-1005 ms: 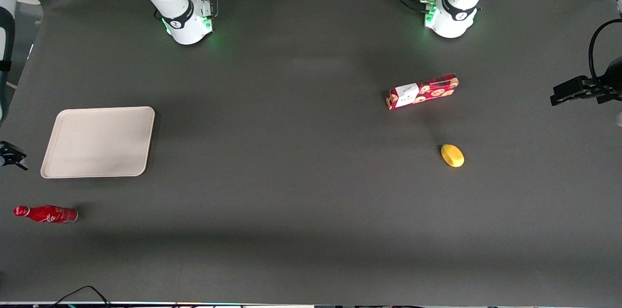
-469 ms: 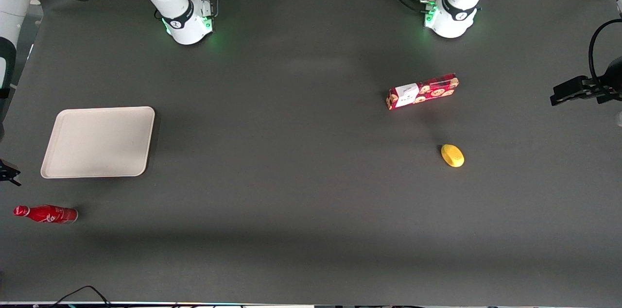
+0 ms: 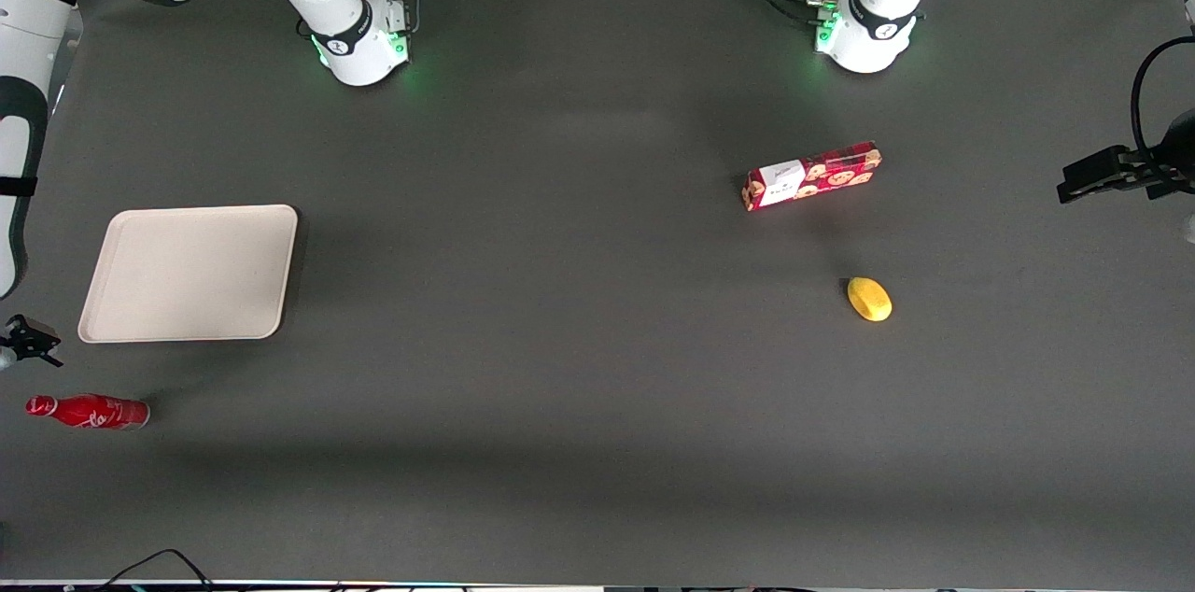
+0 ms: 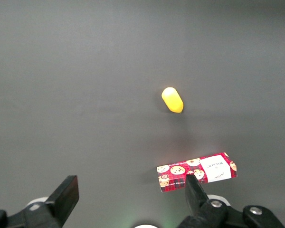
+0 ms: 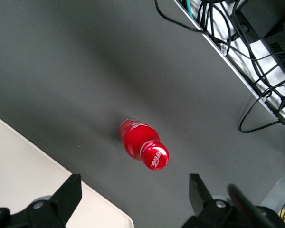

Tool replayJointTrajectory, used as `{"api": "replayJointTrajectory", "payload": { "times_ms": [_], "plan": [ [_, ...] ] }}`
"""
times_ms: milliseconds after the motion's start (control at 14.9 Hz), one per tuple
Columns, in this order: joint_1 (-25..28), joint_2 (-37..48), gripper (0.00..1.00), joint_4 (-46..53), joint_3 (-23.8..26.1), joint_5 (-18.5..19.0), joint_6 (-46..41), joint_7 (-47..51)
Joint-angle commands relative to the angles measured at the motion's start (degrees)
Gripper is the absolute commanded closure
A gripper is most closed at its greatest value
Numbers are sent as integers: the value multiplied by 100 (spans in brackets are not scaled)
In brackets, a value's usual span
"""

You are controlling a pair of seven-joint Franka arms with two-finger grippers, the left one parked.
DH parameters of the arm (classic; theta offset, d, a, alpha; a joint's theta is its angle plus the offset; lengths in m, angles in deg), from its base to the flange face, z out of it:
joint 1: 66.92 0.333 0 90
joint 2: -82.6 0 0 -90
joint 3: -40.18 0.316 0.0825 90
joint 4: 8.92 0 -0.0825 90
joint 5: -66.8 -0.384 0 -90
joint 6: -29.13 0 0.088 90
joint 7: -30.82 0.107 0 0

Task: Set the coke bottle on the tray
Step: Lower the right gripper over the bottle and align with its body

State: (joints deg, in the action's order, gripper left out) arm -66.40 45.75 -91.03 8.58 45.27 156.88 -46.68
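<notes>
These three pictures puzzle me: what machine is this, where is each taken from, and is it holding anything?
Two white robot arms are bolted to a dark table. One picture looks down from the front; the other two come from cameras on the arms' wrists. The working arm's gripper hangs above the coke bottle, its fingers open, holding nothing. The bottle lies on its side on the table, nearer the front camera than the bare beige tray, where it should go. Toward the parked arm's end lie a cookie box and a yellow lemon-like thing.
</notes>
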Motion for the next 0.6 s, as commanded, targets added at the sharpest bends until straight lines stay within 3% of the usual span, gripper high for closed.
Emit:
{"api": "replayJointTrajectory", "payload": {
  "times_ms": [0, 536],
  "plan": [
    [-52, -278, 0, 195, -30, -115, -84, 6],
    [-298, -788, 0, 1170, -21, -132, -954, -55]
  ]
}}
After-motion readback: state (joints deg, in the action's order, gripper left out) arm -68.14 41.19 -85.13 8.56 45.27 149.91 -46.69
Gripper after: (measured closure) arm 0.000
